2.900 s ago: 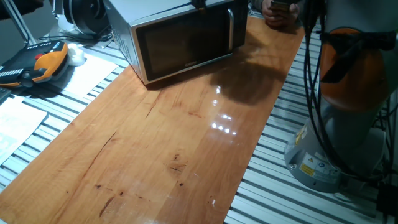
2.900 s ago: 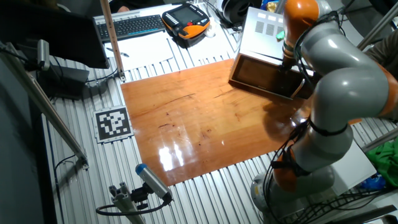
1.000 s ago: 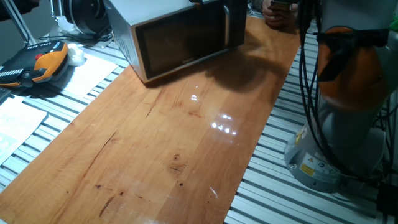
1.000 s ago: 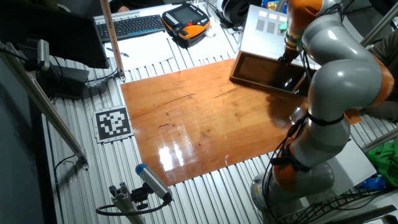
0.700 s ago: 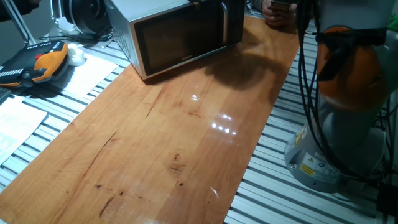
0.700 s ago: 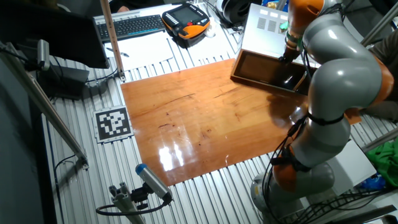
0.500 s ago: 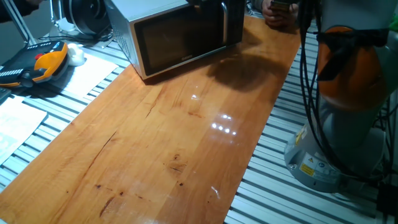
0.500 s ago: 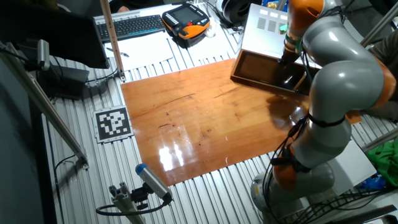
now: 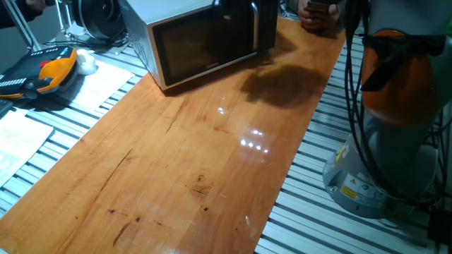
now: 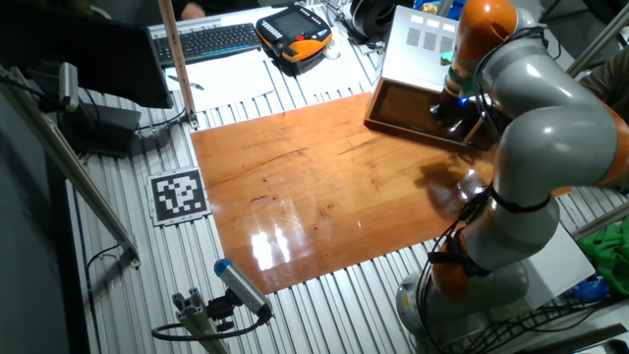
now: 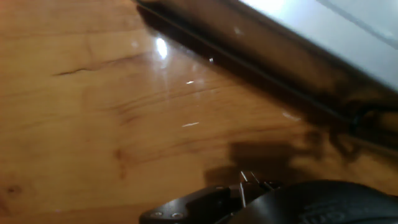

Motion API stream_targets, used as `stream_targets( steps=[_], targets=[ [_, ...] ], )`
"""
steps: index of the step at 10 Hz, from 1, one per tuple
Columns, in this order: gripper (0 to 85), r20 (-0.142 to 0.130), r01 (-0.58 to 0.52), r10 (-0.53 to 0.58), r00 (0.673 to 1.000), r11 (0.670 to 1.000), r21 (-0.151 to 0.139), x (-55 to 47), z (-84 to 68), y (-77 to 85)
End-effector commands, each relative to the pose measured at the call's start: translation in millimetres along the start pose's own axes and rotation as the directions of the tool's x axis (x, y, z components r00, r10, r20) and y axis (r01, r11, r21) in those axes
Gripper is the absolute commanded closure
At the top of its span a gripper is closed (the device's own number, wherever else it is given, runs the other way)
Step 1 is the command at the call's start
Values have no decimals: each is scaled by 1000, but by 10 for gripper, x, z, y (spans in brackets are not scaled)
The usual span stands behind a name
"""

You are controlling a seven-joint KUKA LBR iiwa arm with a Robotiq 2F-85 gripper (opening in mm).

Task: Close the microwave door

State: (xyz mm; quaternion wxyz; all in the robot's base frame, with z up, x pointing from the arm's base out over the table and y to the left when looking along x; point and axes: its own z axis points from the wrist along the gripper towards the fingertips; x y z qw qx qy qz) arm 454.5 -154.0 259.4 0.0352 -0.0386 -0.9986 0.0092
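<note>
Tabletop [image 9: 212, 162] fills the foreground. Microwave [image 9: 152, 17] sits upper left; microwave door [image 9: 205, 46] looks flush, so the closing step seems done. Gripper [image 10: 454, 110] upper right by handle edge, fingers shut on nothing. Next: back off clear.

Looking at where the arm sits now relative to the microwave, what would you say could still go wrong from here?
The silver-grey microwave with dark glass door looks shut, or nearly so. The pictures cannot confirm that it has latched, so it may spring back. The tool hangs close in front of the door near the vertical silver bar handle, so a careless retreat could snag it. The microwave stands freely on the wooden tabletop. Further pushing might slide it.
</note>
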Motion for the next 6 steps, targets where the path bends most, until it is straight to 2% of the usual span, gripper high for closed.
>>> stream_targets(
  steps=[1,3,4,6],
  targets=[
    [850,4,-14,14,1000,1000,4,40,-10,229],
    [850,2,-25,25,1000,1000,14,118,-47,435],
    [850,10,-20,20,1000,1000,11,172,-58,531],
    [850,16,-30,30,999,999,41,203,-116,646]
  ],
)
